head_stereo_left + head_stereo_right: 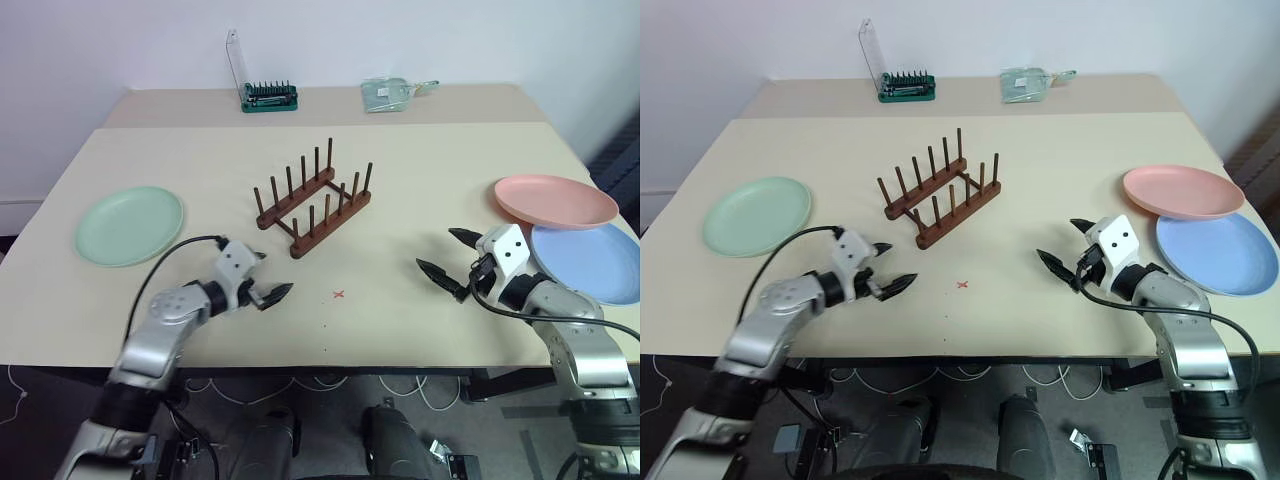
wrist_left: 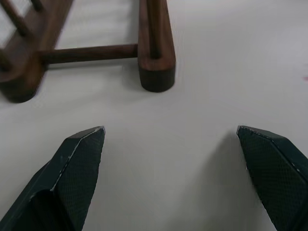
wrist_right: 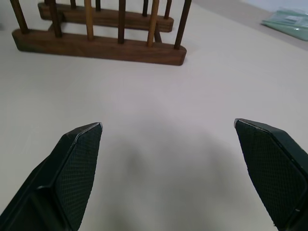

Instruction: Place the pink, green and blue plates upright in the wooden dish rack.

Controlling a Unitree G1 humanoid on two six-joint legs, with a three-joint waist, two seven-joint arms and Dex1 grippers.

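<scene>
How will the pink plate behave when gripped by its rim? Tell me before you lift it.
The pink plate looks rigid and thin, so it probably lifts without flexing and is likely light. Its matte surface should resist slipping, though the shallow rim offers little to pinch. It rests partly on the blue plate, so lifting may nudge that one.

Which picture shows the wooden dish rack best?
The left eye view: the whole wooden dish rack shows, empty, with both peg rows. The right eye view matches it. The left wrist view catches only rail ends; the right wrist view crops the pegs.
</scene>
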